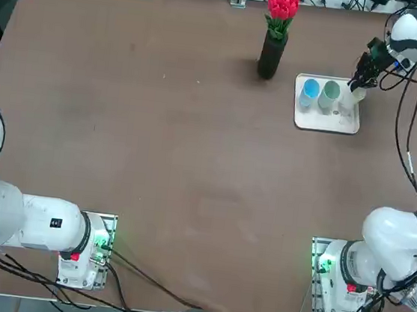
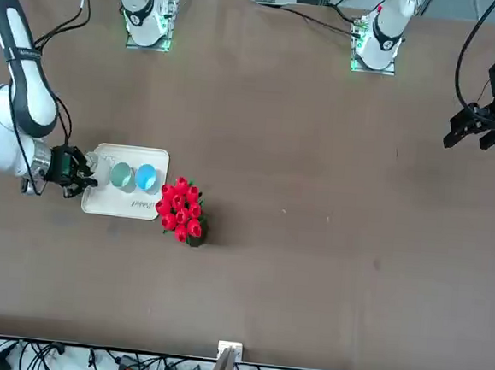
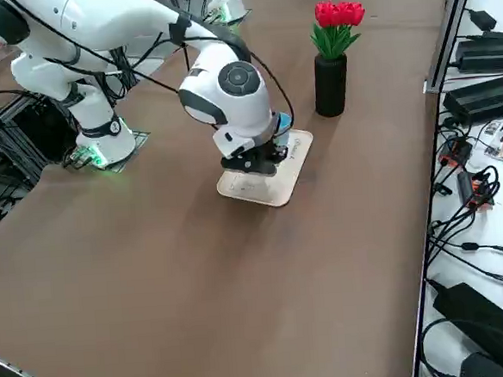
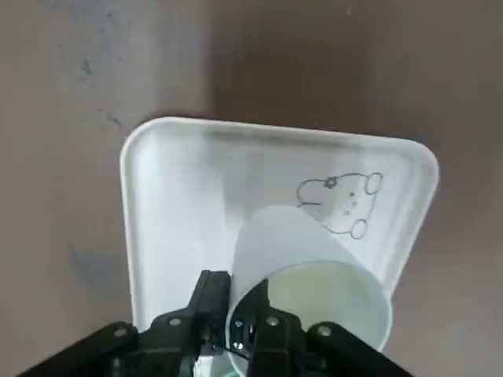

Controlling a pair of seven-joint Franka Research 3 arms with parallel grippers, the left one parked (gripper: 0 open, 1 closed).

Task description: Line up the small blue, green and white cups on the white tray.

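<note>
**White cup pinched at the tray's far right corner**

The right gripper (image 4: 236,330) hung over the white tray (image 1: 345,125), its fingers (image 4: 211,302) pressed onto the rim of the white cup (image 4: 302,271), one inside the wall and one outside. In the wrist view the cup sat tilted above the tray, partly covering a small grey drawing; whether its base touched the tray could not be told. Most of its rim showed there, the rest hidden behind the fingers.

From overhead the white cup (image 1: 358,95) was mostly hidden behind the gripper (image 1: 361,81), at the tray's far right corner. The blue cup (image 1: 309,90) and green cup (image 1: 330,91) stood upright, just beside each other, along the tray's far edge, blue at the left.

In the side view the arm's wrist covered almost all of the cups; only a sliver of blue (image 3: 285,120) peeped out. A black vase (image 1: 271,55) of red flowers stood near the tray's left
</note>
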